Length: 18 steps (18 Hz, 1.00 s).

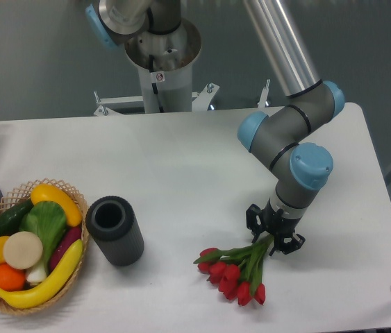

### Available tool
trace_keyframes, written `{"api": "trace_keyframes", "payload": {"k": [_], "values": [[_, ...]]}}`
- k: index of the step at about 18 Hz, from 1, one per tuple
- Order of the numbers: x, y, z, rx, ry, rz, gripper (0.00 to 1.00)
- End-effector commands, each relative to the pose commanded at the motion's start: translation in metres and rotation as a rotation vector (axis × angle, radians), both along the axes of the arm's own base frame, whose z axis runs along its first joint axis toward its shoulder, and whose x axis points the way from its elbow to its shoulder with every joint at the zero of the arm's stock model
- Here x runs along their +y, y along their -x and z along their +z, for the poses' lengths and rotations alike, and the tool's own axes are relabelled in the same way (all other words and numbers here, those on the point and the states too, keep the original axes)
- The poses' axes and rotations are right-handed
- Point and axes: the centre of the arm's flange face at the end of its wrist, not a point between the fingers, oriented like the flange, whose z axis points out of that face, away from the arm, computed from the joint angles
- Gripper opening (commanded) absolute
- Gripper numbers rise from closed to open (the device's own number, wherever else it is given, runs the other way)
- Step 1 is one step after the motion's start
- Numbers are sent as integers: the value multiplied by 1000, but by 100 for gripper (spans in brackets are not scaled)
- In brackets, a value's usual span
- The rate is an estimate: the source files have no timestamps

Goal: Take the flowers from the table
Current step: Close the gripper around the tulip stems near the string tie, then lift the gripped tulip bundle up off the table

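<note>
Red tulips, the flowers (235,269), lie on the near right of the white table (181,159), my gripper (274,234) narrowed around their green stems, so I judge the grasp nearly made and a straight lift next.

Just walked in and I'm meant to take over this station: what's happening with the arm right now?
The gripper is down at the stem end of the flowers, its fingers narrowed around the green stems. The bunch lies flat on the table, not lifted yet. Whether the grip is fully tight cannot be told from this view. To the left stand a dark cylinder and a wicker basket of produce, untouched.
</note>
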Motion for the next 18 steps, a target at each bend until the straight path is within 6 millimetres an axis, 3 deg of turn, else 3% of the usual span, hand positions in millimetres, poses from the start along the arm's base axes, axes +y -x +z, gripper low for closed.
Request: {"api": "trace_keyframes", "payload": {"k": [5, 10, 18], "values": [[1, 2, 4, 7, -4, 0, 21], [1, 4, 11, 18, -9, 0, 18], [7, 16, 94, 140, -89, 4, 18]]}}
